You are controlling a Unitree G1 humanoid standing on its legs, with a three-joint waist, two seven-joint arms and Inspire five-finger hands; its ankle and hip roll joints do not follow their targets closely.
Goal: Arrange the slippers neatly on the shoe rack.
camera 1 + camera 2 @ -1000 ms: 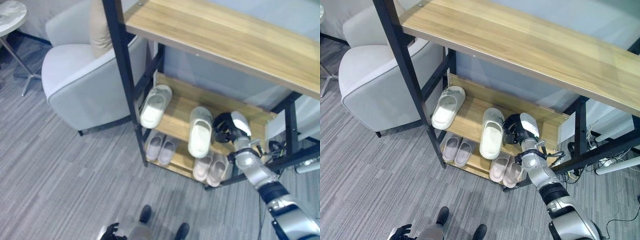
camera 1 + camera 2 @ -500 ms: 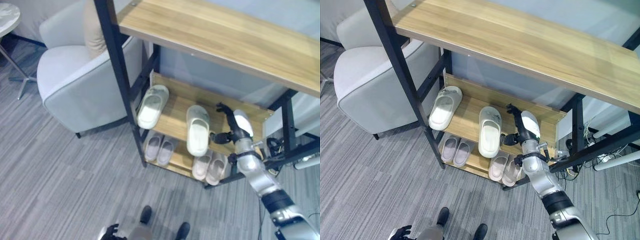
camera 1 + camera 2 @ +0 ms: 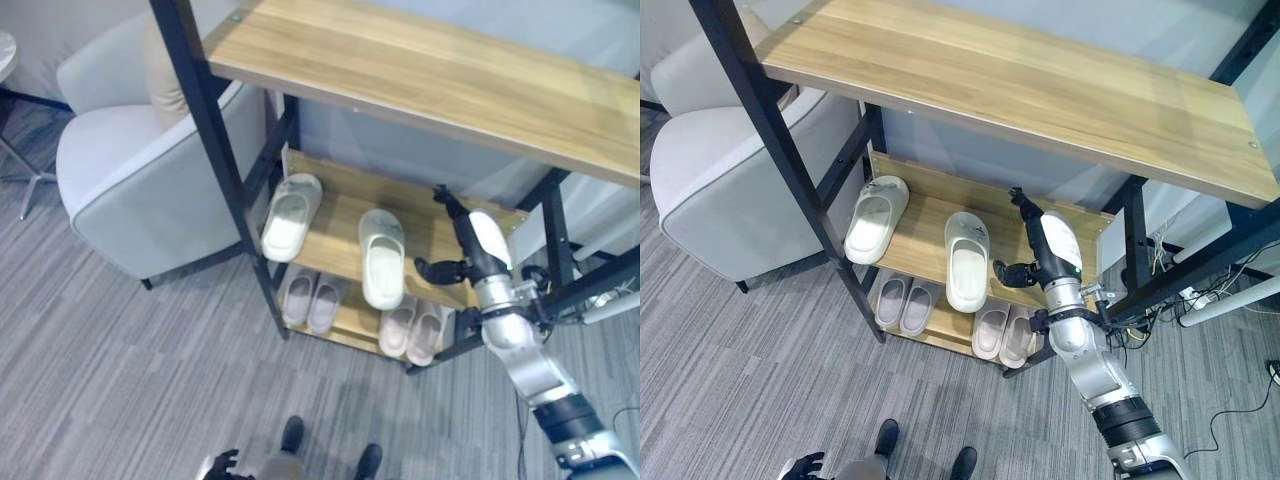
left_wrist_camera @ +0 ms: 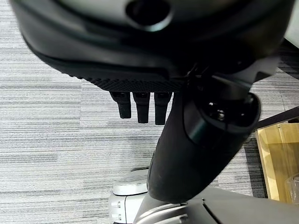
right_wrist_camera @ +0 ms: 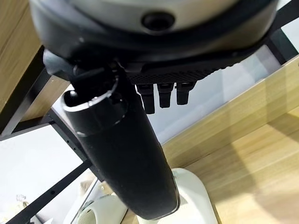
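Carpet (image 3: 110, 370) beneath shoe rack (image 3: 430, 75), armchair (image 3: 140, 190)

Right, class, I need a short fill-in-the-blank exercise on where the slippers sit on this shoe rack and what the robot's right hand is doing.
1. The two large white slippers lie on the rack's ______ shelf.
2. On the bottom shelf sit ______ pairs of smaller slippers.
3. The right hand is ______, with fingers straight, holding nothing.
4. Left of the shoe rack stands a grey ______.

Missing words: middle; two; open; armchair
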